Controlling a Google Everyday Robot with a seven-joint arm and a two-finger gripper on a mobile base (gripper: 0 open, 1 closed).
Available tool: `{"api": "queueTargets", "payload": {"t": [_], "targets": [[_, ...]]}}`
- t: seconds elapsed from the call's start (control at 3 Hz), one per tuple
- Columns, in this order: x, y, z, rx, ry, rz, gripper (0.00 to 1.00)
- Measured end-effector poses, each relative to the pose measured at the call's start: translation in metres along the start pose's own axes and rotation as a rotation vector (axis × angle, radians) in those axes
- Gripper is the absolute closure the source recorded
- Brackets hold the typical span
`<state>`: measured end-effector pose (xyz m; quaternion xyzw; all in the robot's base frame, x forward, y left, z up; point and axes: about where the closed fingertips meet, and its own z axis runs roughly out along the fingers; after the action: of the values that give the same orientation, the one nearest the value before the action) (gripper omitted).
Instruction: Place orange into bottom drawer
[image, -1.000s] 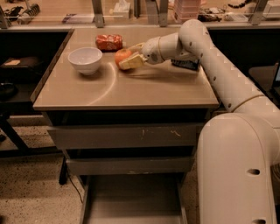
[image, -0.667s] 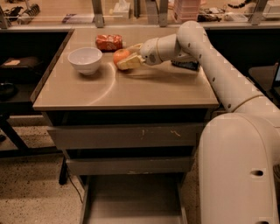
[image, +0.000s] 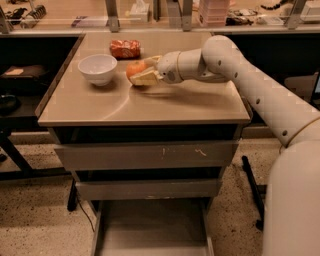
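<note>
Arm (image: 270, 105) comes in from lower right, big shoulder seg rising to a bent elbow (image: 220, 52), forearm (image: 192, 65) approx level, pointing left. Gripper (image: 140, 71) at its left end, fingers (image: 147, 78) clamped on the orange (image: 133, 68) (one finger above, one below).

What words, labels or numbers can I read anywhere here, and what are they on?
No text can be read anywhere.
Snack bag: print too blurred to read.
Boxes on the back counter: too blurred to read.
White bowl, orange, bottom drawer: no markings.
Gripper, at the orange on the table: no lettering.
</note>
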<state>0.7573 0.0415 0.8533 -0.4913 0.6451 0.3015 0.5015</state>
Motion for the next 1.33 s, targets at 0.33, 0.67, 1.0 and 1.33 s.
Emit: {"api": "queueTargets", "payload": {"t": [0.33, 0.67, 1.0, 1.33], "targets": [[-0.02, 0.026, -0.026, 0.082, 0.001, -0.032, 1.0], [-0.028, 0.051, -0.053, 0.148, 0.033, -0.055, 1.0], [-0.025, 0.077, -0.09, 0.212, 0.059, -0.055, 1.0], [-0.004, 0.107, -0.122, 0.209, 0.032, -0.013, 1.0]]}}
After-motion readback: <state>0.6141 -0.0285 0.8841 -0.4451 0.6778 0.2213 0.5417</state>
